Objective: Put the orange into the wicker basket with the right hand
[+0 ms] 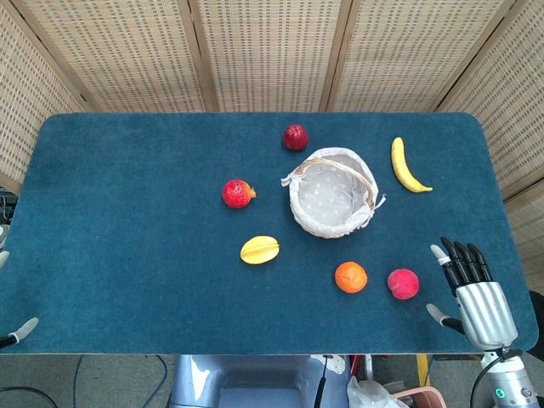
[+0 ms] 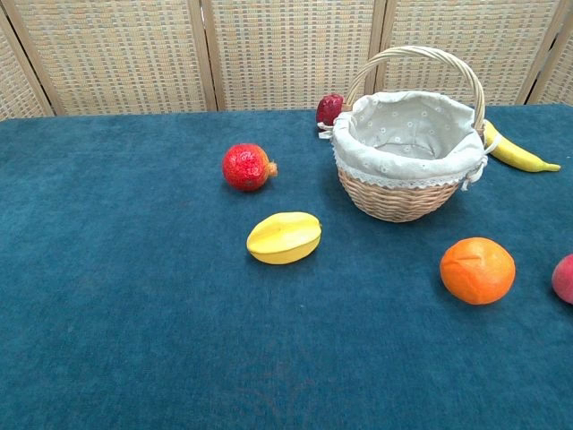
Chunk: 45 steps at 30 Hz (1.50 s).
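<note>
The orange (image 1: 350, 277) (image 2: 477, 270) lies on the blue table, in front of the wicker basket (image 1: 331, 193) (image 2: 407, 143), which has a white cloth lining and an upright handle. My right hand (image 1: 472, 291) lies at the table's near right edge, fingers spread and holding nothing, well to the right of the orange with a red peach between them. Only fingertips of my left hand (image 1: 19, 328) show at the near left edge; its state is unclear. Neither hand appears in the chest view.
A red peach (image 1: 403, 283) (image 2: 564, 279) sits just right of the orange. A yellow starfruit (image 1: 259, 250) (image 2: 284, 237), a pomegranate (image 1: 238, 193) (image 2: 247, 167), a dark red apple (image 1: 295, 137) (image 2: 329, 108) and a banana (image 1: 406, 167) (image 2: 517, 152) lie around the basket.
</note>
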Each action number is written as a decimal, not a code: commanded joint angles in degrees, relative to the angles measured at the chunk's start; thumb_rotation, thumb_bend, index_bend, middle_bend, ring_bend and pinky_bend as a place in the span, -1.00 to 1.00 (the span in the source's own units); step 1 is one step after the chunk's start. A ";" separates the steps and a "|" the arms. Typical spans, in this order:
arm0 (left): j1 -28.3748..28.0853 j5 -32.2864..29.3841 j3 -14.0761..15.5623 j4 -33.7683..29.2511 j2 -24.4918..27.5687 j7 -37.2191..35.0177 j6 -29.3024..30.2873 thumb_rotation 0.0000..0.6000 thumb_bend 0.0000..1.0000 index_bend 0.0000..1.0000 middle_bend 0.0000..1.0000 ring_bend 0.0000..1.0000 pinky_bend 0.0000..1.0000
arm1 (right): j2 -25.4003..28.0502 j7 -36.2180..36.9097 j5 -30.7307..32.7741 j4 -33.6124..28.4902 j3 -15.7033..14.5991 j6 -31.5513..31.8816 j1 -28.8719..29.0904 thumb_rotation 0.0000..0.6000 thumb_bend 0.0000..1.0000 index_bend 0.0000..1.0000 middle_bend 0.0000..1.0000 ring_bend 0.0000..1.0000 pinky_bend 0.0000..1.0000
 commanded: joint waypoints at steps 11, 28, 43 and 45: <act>-0.67 -0.78 -0.30 -0.42 -0.31 1.55 -1.48 1.00 -1.00 -1.00 -1.00 -1.00 -1.00 | 1.25 1.61 -3.31 -2.89 -0.51 -11.32 7.43 1.00 -1.00 -1.00 -1.00 -1.00 -1.00; -2.94 -4.77 -1.78 -1.39 -1.03 4.41 -5.72 1.00 -1.00 -1.00 -1.00 -1.00 -1.00 | -10.96 -8.35 5.96 4.22 3.99 -44.41 29.99 1.00 -1.00 -0.88 -0.91 -1.00 -1.00; -3.17 -4.54 -1.56 -1.53 -1.26 5.14 -6.03 1.00 -1.00 -1.00 -1.00 -1.00 -1.00 | -13.41 -21.78 16.01 9.65 1.79 -45.17 30.73 1.00 -0.75 -0.36 -0.34 -0.56 -0.06; -3.16 -4.39 -1.47 -1.53 -1.36 5.35 -6.00 1.00 -1.00 -1.00 -1.00 -1.00 -1.00 | -13.60 -18.63 13.75 9.90 1.39 -43.17 30.38 1.00 -0.59 -0.24 -0.21 -0.42 0.05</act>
